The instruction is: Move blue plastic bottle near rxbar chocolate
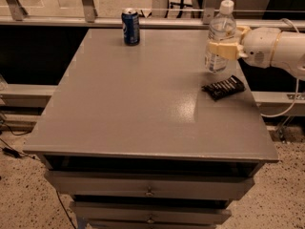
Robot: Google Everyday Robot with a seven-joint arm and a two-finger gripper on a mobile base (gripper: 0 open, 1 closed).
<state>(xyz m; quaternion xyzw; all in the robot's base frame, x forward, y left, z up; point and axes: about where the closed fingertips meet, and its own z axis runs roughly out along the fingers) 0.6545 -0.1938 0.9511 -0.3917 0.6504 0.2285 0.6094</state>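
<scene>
The blue plastic bottle (220, 37) is a tall clear bottle with a white cap. It stands upright near the table's right edge, its base at or just above the surface. My gripper (223, 49) comes in from the right on a white arm and is shut on the bottle's middle with tan fingers (220, 50). The rxbar chocolate (223, 88), a flat dark bar with pale stripes, lies on the table just in front of the bottle, slightly to its right.
A short blue soda can (130, 26) stands at the back of the grey table (133, 109), left of centre. A rail runs behind the table. Drawers sit below the front edge. A cable hangs at the right.
</scene>
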